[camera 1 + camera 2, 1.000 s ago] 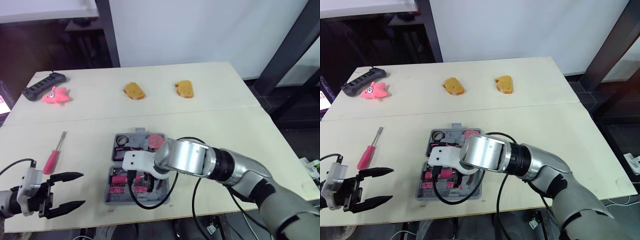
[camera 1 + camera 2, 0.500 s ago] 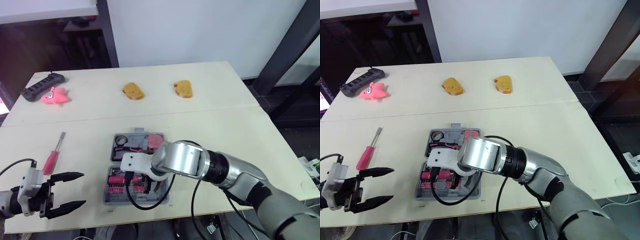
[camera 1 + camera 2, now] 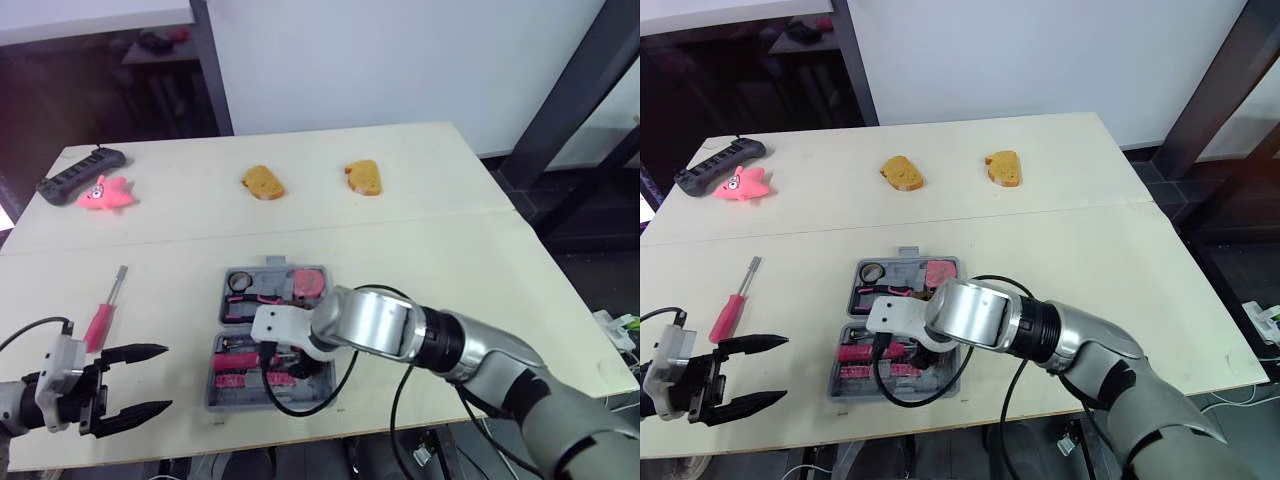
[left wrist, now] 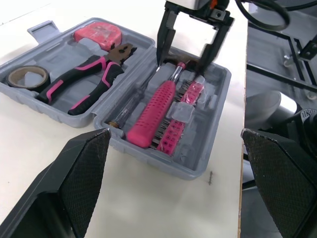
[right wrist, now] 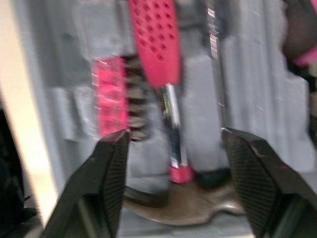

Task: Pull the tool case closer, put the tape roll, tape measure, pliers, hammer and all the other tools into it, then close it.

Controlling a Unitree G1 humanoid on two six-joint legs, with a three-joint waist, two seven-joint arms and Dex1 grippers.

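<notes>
The grey tool case (image 4: 148, 157) lies open on the table in front of me. Its far half holds a tape roll (image 4: 27, 77), pliers (image 4: 81, 82) and a pink tape measure (image 4: 99, 32). In the near half lies the pink-handled hammer (image 4: 153, 106) beside a row of pink bits (image 4: 181, 130). My right gripper (image 4: 179, 67) hangs open just above the hammer's shaft (image 5: 171, 111), one finger on each side. A pink screwdriver (image 3: 105, 315) lies on the table left of the case. My left gripper (image 3: 150, 378) stands open near the front edge, below the screwdriver.
Two bread pieces (image 3: 265, 182) (image 3: 364, 177) lie at the back of the table. A pink toy (image 3: 103, 193) and a black power strip (image 3: 80, 172) sit at the back left. The table's front edge runs just below the case.
My right gripper has opened over the case's near half, and the hammer now lies in its slot. The left arm has not moved. The camera has shifted slightly.
</notes>
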